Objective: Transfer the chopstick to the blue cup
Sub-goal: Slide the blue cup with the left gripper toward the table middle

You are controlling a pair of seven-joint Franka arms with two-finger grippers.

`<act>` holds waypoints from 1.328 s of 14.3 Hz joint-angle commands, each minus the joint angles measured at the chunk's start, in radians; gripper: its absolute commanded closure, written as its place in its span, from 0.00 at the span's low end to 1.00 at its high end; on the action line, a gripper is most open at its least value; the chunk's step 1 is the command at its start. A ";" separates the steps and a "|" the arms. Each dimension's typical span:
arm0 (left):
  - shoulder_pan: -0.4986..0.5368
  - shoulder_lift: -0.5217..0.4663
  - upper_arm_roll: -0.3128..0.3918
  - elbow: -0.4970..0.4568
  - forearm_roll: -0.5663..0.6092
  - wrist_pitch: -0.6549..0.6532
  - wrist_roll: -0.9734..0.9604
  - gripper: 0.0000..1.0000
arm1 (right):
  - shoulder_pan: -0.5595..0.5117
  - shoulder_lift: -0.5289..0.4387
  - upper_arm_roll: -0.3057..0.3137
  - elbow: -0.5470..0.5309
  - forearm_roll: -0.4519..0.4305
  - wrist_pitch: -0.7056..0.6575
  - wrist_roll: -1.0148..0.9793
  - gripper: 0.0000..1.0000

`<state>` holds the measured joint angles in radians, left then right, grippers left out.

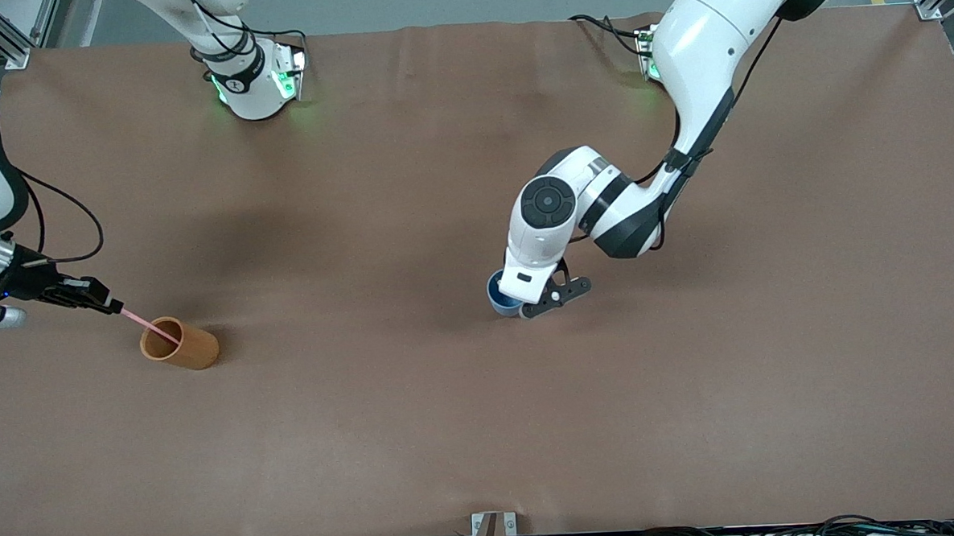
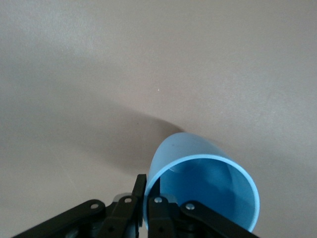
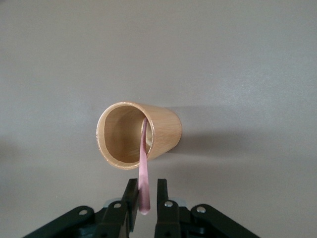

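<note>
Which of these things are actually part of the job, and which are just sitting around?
Part of the job:
- chopstick, between the fingers of the right gripper, its other end in the orange-brown cup
- blue cup, its rim clamped by the left gripper

Just there:
- brown table cover
- cables along the table edge nearest the front camera

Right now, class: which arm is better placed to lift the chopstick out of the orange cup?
The right. Its gripper is already closing on the chopstick, whose other end sits in the orange cup. The left gripper is shut on the blue cup's rim.
</note>
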<state>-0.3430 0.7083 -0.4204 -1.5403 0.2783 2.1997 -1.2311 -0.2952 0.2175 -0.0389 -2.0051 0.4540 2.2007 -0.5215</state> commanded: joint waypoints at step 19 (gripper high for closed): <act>0.113 -0.223 0.006 0.026 -0.031 -0.230 0.296 0.11 | 0.116 -0.015 0.020 0.483 -0.237 -0.436 0.236 0.97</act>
<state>-0.2816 0.6006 -0.4199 -1.4805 0.2853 2.0573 -1.0758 -0.2202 0.2049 -0.0201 -1.5863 0.2751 1.8224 -0.3694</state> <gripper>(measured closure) 0.128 0.894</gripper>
